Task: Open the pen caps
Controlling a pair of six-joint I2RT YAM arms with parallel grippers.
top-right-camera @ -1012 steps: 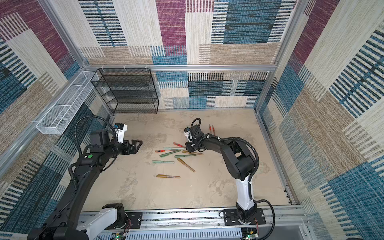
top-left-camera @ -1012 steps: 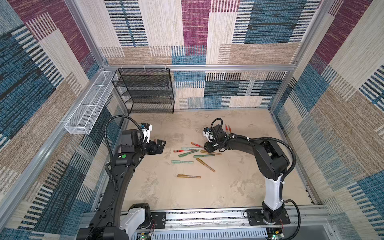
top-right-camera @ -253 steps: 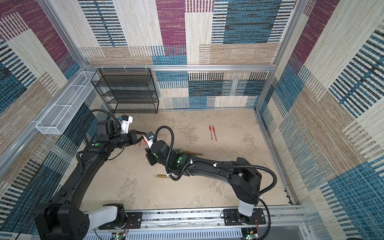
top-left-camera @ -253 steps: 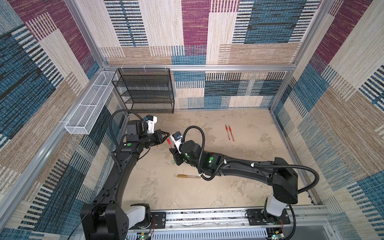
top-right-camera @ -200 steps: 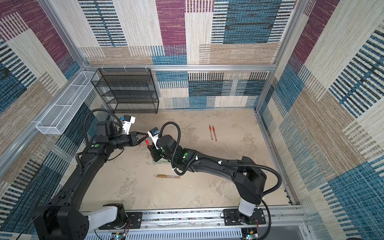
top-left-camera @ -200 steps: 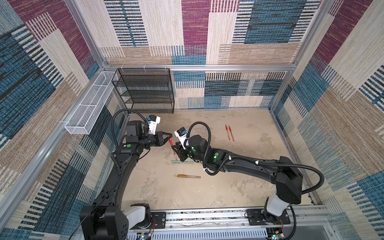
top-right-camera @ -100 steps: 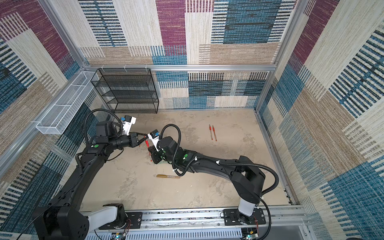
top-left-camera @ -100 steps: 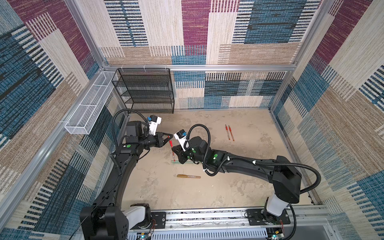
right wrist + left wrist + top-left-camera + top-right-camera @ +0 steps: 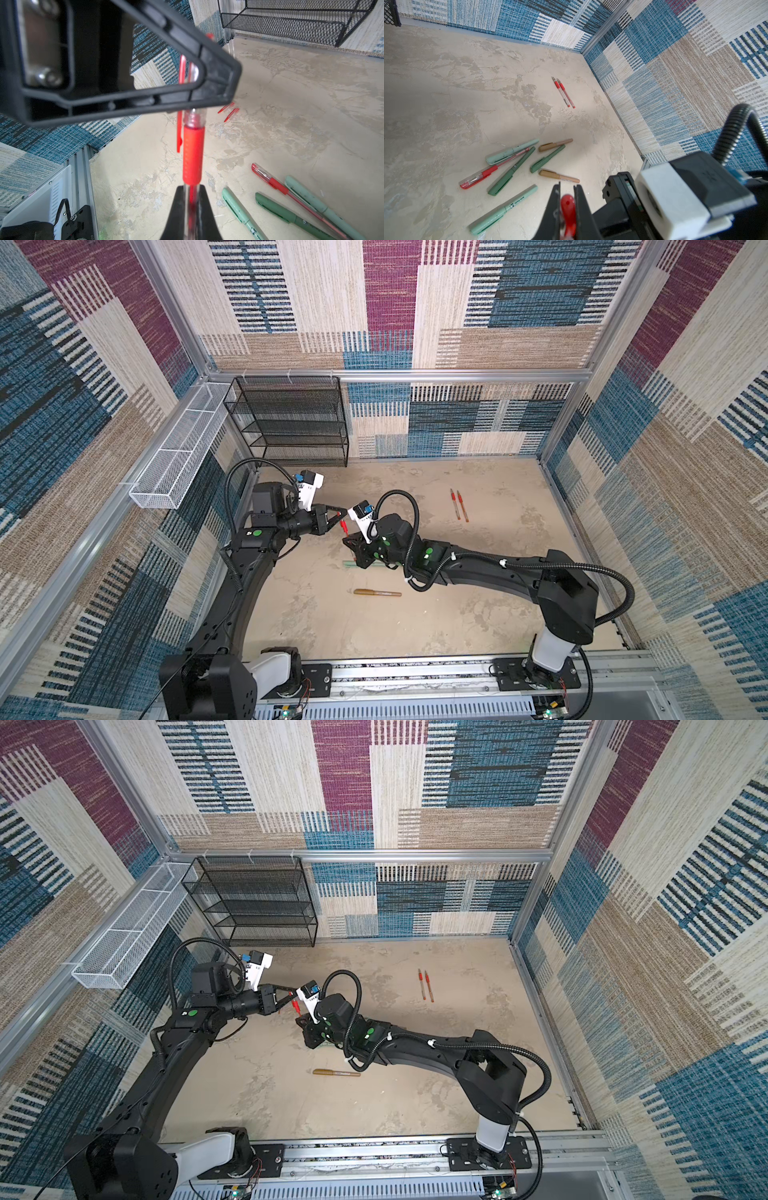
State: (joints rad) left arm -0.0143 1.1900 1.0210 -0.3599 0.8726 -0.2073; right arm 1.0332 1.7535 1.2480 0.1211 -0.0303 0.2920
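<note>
While two red pens (image 9: 561,92) lie bare-tipped and side by side on the far part of the bench (image 9: 415,635), and what look like two loose red caps (image 9: 226,107) lie elsewhere on it, most of the job looks undone. As far as the left wrist view shows, seven pens lie close together on the bench with caps on. They are two mint pens (image 9: 512,152), two dark green pens (image 9: 510,172), two bronze pens (image 9: 558,175) and a lying red pen (image 9: 477,178). One more, the held red pen (image 9: 192,153), hangs in the air above the bench between both arms. Its red-clipped cap (image 9: 179,133) appears seated right down to the grip, so I judge that the pull has not yet parted them.

The left arm (image 9: 249,568) reaches in from its own side with the wrist roughly level. The left jaws are clamped narrow on the cap's end, which shows as a red knob between them in the left wrist view. The right arm (image 9: 478,568) stretches long and low across the bench, past the middle toward the left side, with its wrist tipped slightly down. The right jaws are pinched tight on the clear barrel just below the red grip. In both top views the pen slants between the two grips, cap end uppermost.
</note>
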